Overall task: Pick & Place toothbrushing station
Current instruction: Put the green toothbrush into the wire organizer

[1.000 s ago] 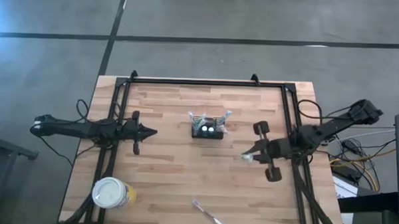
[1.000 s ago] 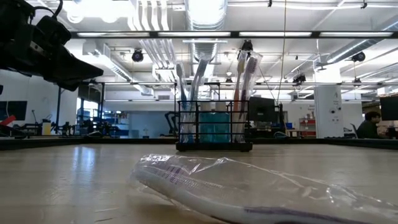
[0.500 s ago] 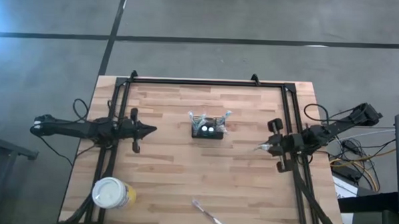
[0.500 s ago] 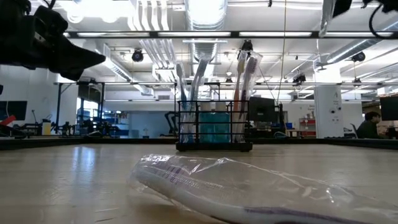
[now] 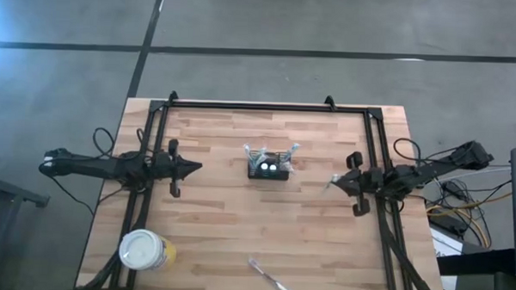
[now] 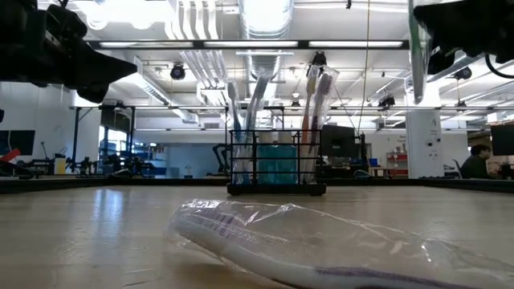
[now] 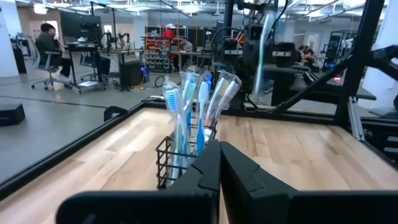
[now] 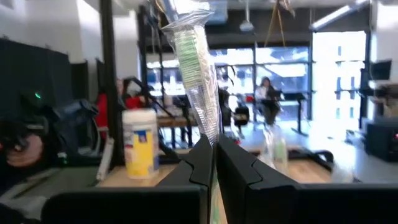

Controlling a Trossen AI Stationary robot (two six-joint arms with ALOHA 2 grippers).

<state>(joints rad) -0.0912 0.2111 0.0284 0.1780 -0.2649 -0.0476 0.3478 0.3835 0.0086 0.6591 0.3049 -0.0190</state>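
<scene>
Right pincer (image 5: pixel 335 179), clamped on a wrapped toothbrush (image 8: pixel 198 74), has come down toward the table's right edge; left pincer (image 5: pixel 199 168) closed.

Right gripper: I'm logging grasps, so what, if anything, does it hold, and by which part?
The right gripper is shut on a plastic-wrapped toothbrush, pinched around its middle, its bristle head sticking out past the fingertips.

Small black slatted toothbrush holder (image 5: pixel 268 168) sits mid wooden desk (image 5: pixel 220 238), a bit toward 12. Left gripper (image 5: pixel 195 169) at its 9 o'clock, right gripper (image 5: pixel 338 181) at 3, over the desk's edges. Round white-lidded yellow cup (image 5: pixel 145 250) at 7, clear-wrapped toothbrush (image 5: pixel 269 276) at 6.
</scene>
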